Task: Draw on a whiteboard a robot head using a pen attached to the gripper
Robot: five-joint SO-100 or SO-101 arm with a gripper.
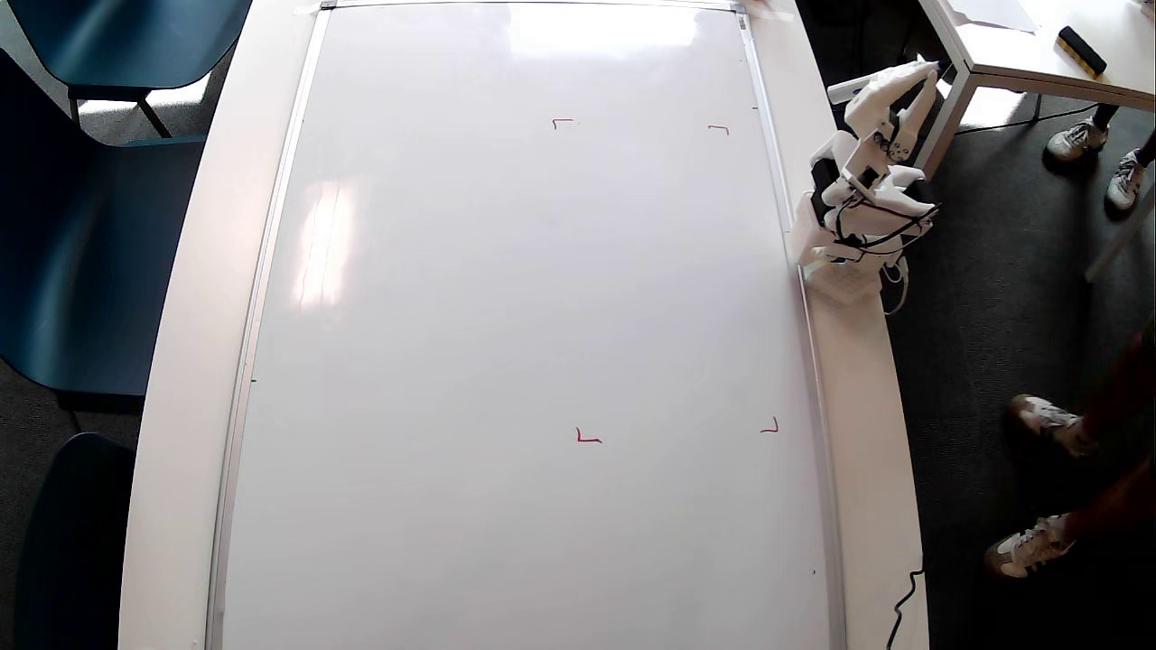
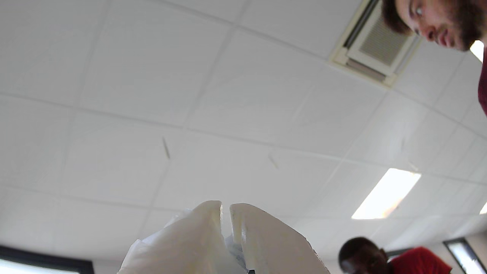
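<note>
- Office-type room: dark carpet, white table w/ the whiteboard (image 1: 524,343) lying flat on it, covering nearly the whole top in overhead view.
- Board surface blank, glossy, window glare near its top edge and left side. Four small red corner marks (image 1: 588,438) frame a rectangle on the right half. No blue lines inside it, so no robot head drawn yet.
- Thin silver frame all round; bare tabletop rim (image 1: 194,298) shows left and right of the board.
- Your arm sits on the right rim, base (image 1: 844,275) just beside the board frame. It's folded, gripper (image 1: 917,86) pointing up-right, off the board and past the table edge.
- Wrist view looks straight at the ceiling tiles (image 2: 152,95): vent (image 2: 376,42) top right, lit light panel (image 2: 386,194) lower right, two people at the right edge.
- Jaws: the two white fingers (image 2: 190,239) nearly meet at the tips, thin slit between them. Clenched, as far as you can see.
- Pen (image 1: 849,90): slim white stick poking left from the gripper in overhead view, tip well apart from the board. Whether the jaws grip it, and at what point, is too small to tell.
- Blue chairs (image 1: 81,226) left of the table, second white table (image 1: 1039,45) top right w/ a black block on it, sneakered feet (image 1: 1039,420) on the carpet at right.
</note>
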